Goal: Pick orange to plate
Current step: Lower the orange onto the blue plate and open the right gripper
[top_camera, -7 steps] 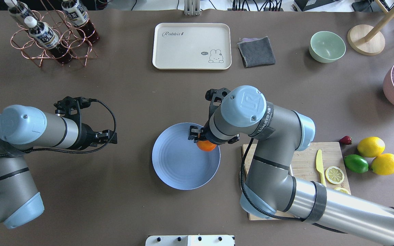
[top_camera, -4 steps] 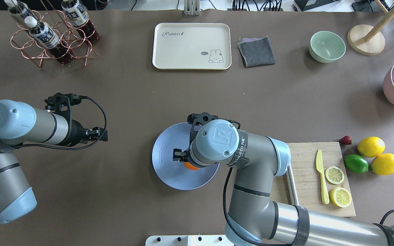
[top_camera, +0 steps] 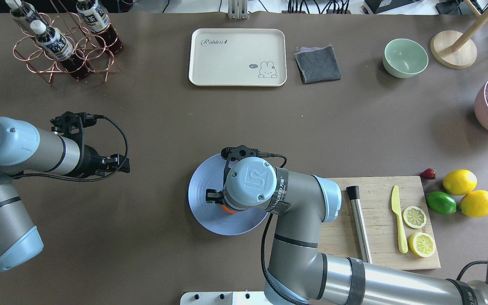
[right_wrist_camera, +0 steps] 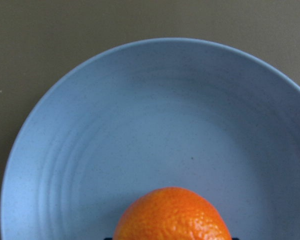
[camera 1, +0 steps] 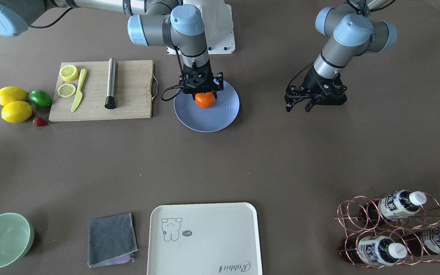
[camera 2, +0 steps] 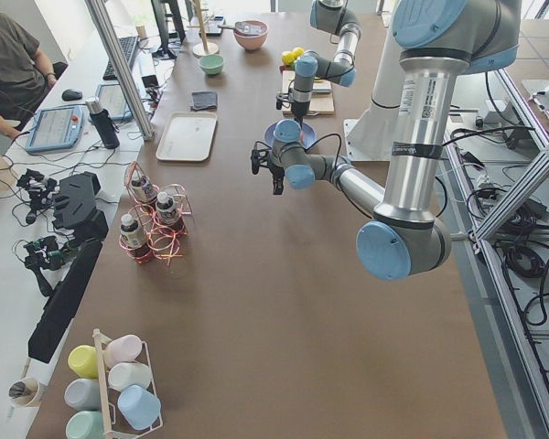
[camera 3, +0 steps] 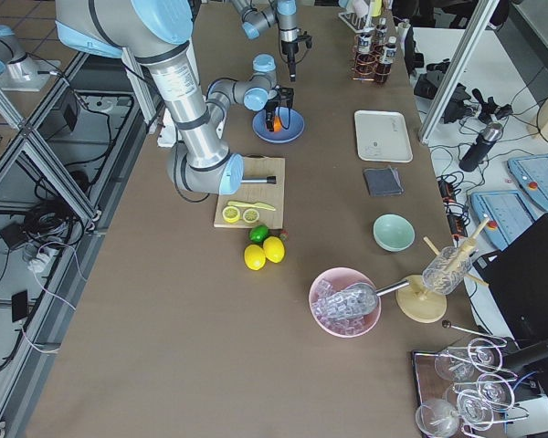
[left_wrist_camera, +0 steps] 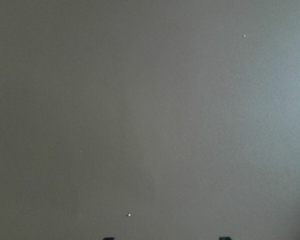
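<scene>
The orange is low over the blue plate, near its middle, with my right gripper opening around it from above. In the right wrist view the orange fills the bottom centre and the plate spreads beneath it; I cannot tell whether the two touch. From overhead the right wrist hides nearly all of the orange, and the plate shows to its left. My left gripper hangs open over bare table, apart from the plate, and its wrist view shows only the table top.
A wooden cutting board beside the plate carries a steel rod, a yellow knife and lemon slices. Two lemons, a lime and a strawberry lie past it. A cream tray, a grey cloth, a green bowl and a bottle rack line the far side.
My right arm carried the orange from the plate's far right rim in over its middle and toward the robot. My left arm drew back to the left, away from the plate.
</scene>
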Controlling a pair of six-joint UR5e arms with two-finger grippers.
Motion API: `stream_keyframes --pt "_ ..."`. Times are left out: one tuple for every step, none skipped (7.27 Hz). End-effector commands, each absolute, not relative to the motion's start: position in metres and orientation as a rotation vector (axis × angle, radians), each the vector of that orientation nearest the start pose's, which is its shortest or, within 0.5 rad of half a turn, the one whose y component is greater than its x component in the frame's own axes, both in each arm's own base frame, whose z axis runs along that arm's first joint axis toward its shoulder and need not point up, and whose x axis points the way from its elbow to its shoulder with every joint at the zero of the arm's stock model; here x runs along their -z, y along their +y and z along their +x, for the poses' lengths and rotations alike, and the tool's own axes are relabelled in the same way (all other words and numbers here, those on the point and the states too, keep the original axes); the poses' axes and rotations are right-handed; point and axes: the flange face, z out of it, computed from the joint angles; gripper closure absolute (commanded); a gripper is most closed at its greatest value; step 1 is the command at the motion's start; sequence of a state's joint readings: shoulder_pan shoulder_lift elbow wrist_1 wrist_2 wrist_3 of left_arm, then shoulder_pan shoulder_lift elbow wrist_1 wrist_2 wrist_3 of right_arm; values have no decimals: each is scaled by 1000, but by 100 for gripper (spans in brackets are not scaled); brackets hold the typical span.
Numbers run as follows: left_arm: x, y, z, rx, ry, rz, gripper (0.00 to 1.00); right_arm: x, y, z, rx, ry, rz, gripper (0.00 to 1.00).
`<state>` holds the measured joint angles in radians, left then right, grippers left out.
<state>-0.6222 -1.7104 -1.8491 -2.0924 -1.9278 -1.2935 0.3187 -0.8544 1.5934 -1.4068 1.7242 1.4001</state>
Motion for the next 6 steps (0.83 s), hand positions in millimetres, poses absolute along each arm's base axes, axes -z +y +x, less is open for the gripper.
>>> stream_keyframes --pt "-399 -401 390 150 980 104 24 -197 -335 -635 -68 -915 83 0" --pt "-394 -404 384 150 989 92 24 -188 -349 -618 -85 -930 87 0" --pt "-395 -422 361 164 1010 52 24 -194 -378 -578 -109 -925 28 0" --pt "-419 -440 312 127 982 73 24 -210 -407 -517 -94 -910 36 0" --pt "-448 -446 268 75 955 93 24 -254 -423 -447 4 -892 74 0" --pt "-483 -441 226 53 924 91 25 -302 -457 -378 75 -879 58 0"
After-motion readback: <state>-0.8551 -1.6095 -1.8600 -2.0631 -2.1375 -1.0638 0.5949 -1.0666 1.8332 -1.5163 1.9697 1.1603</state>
